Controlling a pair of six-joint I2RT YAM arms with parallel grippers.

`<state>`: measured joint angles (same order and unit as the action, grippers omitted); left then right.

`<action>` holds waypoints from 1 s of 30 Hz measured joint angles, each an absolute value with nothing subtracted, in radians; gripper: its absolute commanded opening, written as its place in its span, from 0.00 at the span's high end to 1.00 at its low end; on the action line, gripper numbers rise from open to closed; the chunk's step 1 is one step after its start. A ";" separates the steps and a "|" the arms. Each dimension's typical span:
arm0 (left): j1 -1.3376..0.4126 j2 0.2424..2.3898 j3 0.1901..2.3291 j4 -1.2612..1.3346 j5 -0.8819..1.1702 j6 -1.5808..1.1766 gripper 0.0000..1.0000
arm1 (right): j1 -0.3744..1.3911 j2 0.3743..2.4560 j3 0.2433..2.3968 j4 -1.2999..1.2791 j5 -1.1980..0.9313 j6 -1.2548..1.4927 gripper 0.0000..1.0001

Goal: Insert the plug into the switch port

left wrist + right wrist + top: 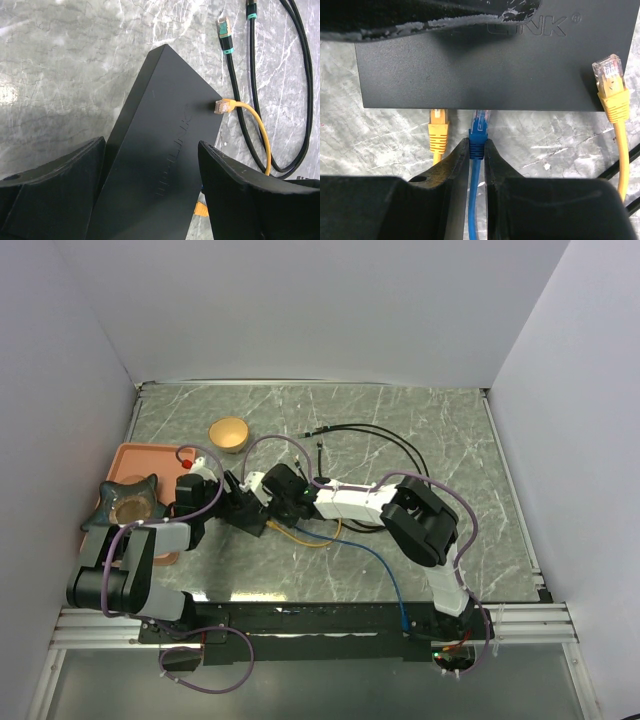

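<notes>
One grey-green marbled worktop (pixel 420 420) carries everything, closed in by white panels (pixel 300 310). At its left sits an orange tray (pixel 135 455) with a star-shaped teal dish (pixel 128 502) on it, and a small tan bowl (pixel 229 433) stands just beyond the tray. Two black cables (pixel 385 435) loop across the far middle, their teal-collared plugs lying loose, apart from the switch (pixel 470 70); a yellow cable (pixel 312 540) and a blue cable (pixel 385 570) run in from the near side. One yellow plug (pixel 438 131) sits at the switch's port edge just beside the blue plug (pixel 479 131), and a second yellow plug (pixel 609 80) lies loose against the switch's end. The left gripper (pixel 151 145) stands wide, its fingers to either side of the switch with no clear clamp on it; one finger (pixel 420 17) overlaps the switch's far edge in the right wrist view. The right gripper (pixel 477 147) is nearly closed, pinching the blue plug by its boot, the clear tip meeting the port edge; how deep it sits cannot be told. The switch is a flat matte-black box with raised lettering on top, lying left of the worktop's middle between the two grippers.
</notes>
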<state>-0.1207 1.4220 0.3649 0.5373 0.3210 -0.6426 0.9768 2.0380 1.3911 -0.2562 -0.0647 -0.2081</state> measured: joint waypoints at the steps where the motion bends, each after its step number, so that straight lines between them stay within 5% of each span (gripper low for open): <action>1: -0.121 1.422 0.364 0.538 0.321 -0.643 0.22 | 0.977 2.037 1.391 -0.257 -0.067 -0.212 1.00; 10: -0.121 1.438 0.364 0.556 0.344 -0.643 0.23 | 0.976 2.020 1.390 -0.263 -0.101 -0.265 1.00; 30: -0.128 1.487 0.392 0.552 0.351 -0.619 0.46 | 0.970 2.034 1.421 -0.316 -0.073 -0.209 1.00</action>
<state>-0.1284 1.4868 0.3916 0.5522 0.3511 -0.6189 0.9703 2.0338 1.4208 -0.3161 -0.0731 -0.2089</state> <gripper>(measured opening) 0.565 0.207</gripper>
